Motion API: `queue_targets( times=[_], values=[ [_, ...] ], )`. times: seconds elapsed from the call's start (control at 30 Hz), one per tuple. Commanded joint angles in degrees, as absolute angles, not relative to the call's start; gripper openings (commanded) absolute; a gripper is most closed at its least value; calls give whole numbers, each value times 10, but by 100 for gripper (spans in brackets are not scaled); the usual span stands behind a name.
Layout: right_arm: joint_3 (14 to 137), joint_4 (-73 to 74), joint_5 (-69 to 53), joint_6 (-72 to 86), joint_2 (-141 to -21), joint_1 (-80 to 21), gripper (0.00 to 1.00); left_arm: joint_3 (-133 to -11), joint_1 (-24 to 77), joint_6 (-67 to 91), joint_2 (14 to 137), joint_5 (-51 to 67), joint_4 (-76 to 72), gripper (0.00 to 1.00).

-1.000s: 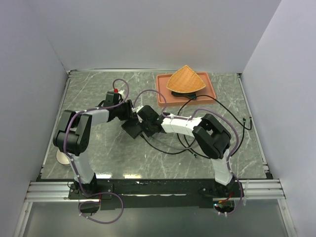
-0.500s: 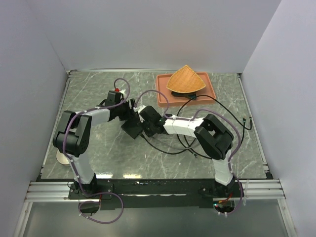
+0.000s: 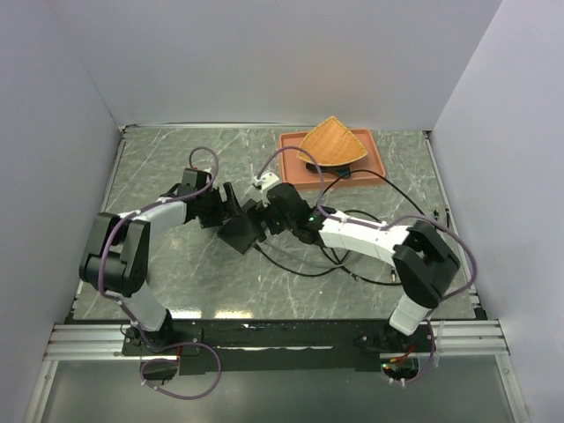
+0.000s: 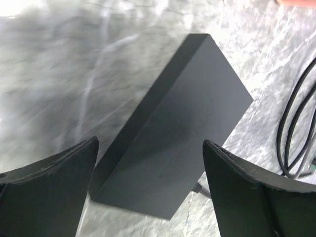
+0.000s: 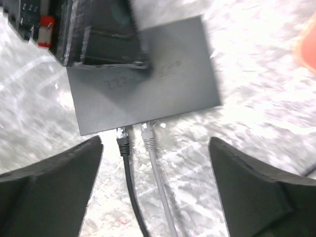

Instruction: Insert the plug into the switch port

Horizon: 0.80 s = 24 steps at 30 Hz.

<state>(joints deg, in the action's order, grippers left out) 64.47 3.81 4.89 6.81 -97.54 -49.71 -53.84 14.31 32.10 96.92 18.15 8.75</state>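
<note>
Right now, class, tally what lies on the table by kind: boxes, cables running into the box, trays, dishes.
Boxes: 1, the black box
Cables into the box: 2, a black cable and a grey cable
Trays: 1, the terracotta tray
Dishes: 1, the wooden dish
Total: 5

Two plugs side by side at box edge, tray behind

I count two arms on my feed: one left arm, one right arm. There is one flat black box, and two plugs at its edge: one black plug and one pale grey plug. One terracotta tray carries one wooden dish, all on one marble table.
</note>
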Motion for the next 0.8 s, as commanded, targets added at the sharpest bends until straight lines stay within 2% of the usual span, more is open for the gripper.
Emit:
queue_targets(
  times=[0.0,0.17,0.4,0.6,0.77],
  values=[
    [627,41,111,69,-905,-493,99,-526,136,340,891,123,93,94],
    [597,56,123,121,-852,-434,99,-500,136,347,803,99,69,99],
    [536,54,113,194,-809,-314,99,-465,136,358,691,83,33,96],
    [529,67,81,224,-837,-261,99,-450,136,363,634,81,15,96],
    [547,90,98,241,-872,-258,99,-444,136,362,621,92,7,96]
  ],
)
